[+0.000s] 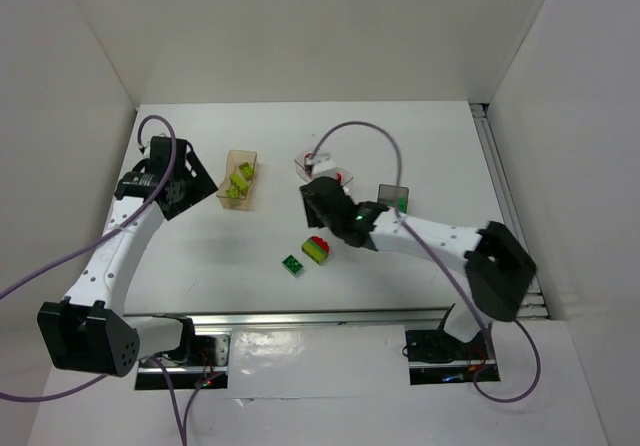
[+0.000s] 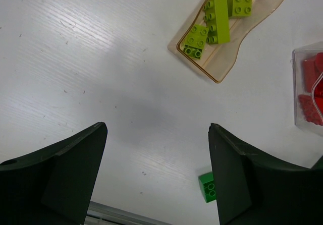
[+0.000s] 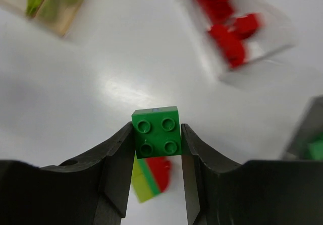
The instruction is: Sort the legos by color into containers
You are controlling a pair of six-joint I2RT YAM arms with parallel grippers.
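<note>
My right gripper [image 3: 157,134] is shut on a green lego [image 3: 157,131] and holds it above the table. Below it lies a stack of red, green and yellow-green legos [image 3: 151,177], also in the top view [image 1: 318,249]. Another green lego [image 1: 293,264] lies on the table and shows in the left wrist view [image 2: 207,186]. The tan container [image 2: 217,76] holds three yellow-green legos [image 2: 218,19]. The clear container [image 3: 275,38] holds red legos [image 3: 227,28]. The dark grey container [image 1: 393,196] holds a green lego [image 3: 315,149]. My left gripper [image 2: 158,169] is open and empty, left of the tan container.
White walls enclose the table on the left, back and right. A metal rail [image 1: 320,318] runs along the near edge. The right arm [image 1: 440,236] reaches across the table's right half, with its purple cable [image 1: 370,131] looping above the containers.
</note>
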